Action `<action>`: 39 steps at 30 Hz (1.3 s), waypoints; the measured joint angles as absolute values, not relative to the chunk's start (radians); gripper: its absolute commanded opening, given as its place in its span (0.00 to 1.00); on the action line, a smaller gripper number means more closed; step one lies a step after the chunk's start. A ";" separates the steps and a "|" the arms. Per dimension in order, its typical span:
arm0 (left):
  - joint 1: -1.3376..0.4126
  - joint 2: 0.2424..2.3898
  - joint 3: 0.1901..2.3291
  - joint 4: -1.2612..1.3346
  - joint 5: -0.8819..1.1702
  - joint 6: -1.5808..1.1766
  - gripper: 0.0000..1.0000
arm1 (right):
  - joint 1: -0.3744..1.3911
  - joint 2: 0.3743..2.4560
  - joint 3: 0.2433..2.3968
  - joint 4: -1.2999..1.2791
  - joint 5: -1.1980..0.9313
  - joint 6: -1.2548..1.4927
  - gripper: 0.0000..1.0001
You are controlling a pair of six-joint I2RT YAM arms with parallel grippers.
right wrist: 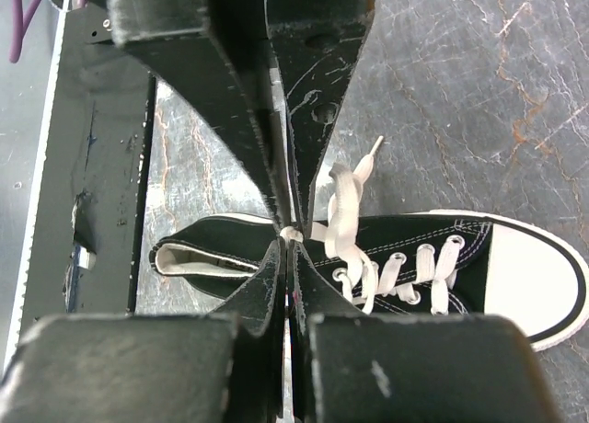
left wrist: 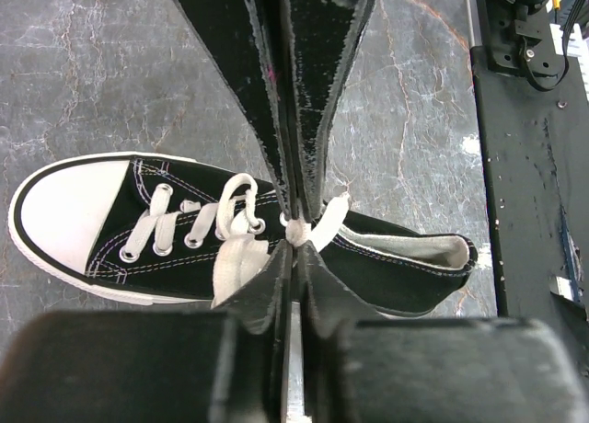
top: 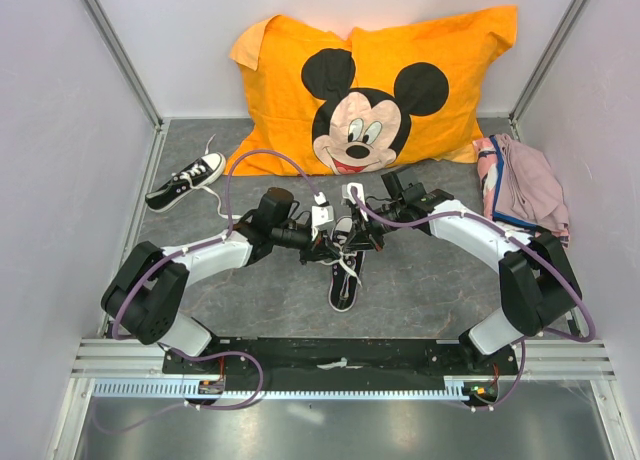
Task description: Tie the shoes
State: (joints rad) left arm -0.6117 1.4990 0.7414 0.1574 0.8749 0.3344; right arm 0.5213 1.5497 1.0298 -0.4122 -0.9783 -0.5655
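One black sneaker [top: 343,275] lies on the grey table between the arms, heel towards the near edge. It also shows in the left wrist view [left wrist: 405,276] and the right wrist view [right wrist: 414,232]. My left gripper [top: 320,248] and right gripper [top: 352,242] meet tip to tip just above it. Each is shut on the same small bunch of white lace [left wrist: 296,232] by the top eyelets, which also shows in the right wrist view [right wrist: 291,234]. Loose lace loops [right wrist: 342,211] lie across the tongue. The second sneaker [top: 186,180] lies apart at the far left.
An orange Mickey Mouse pillow [top: 370,90] leans on the back wall. Folded pink cloth [top: 525,185] lies at the far right. White walls close in both sides. The black base rail [top: 340,365] runs along the near edge.
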 measured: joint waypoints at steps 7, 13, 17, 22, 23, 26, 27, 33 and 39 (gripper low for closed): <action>-0.612 1.495 0.730 0.192 0.874 0.308 0.35 | 0.519 1.550 1.029 -0.376 -0.968 -0.512 0.00; -0.607 1.493 0.715 0.236 0.875 0.267 0.31 | 0.514 1.550 1.021 -0.351 -0.968 -0.482 0.00; -0.600 1.492 0.712 0.259 0.875 0.239 0.25 | 0.510 1.550 1.012 -0.350 -0.968 -0.474 0.00; -0.584 1.489 0.706 0.279 0.875 0.218 0.18 | 0.506 1.550 1.006 -0.348 -0.968 -0.470 0.00; -0.583 1.489 0.706 0.280 0.875 0.216 0.19 | 0.506 1.550 1.006 -0.345 -0.968 -0.467 0.00; -0.582 1.489 0.706 0.287 0.877 0.206 0.24 | 0.506 1.550 1.005 -0.335 -0.968 -0.459 0.00; -0.582 1.489 0.706 0.289 0.879 0.202 0.25 | 0.506 1.550 1.005 -0.332 -0.968 -0.456 0.00; -0.582 1.489 0.706 0.303 0.898 0.189 0.11 | 0.506 1.550 1.005 -0.319 -0.968 -0.439 0.00; -0.582 1.489 0.706 0.312 0.907 0.175 0.02 | 0.503 1.550 1.005 -0.307 -0.969 -0.420 0.34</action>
State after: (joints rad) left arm -0.5816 1.4895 0.7055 0.3119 0.9066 0.1753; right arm 0.5030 1.5497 1.0046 -0.3069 -0.9688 -0.4198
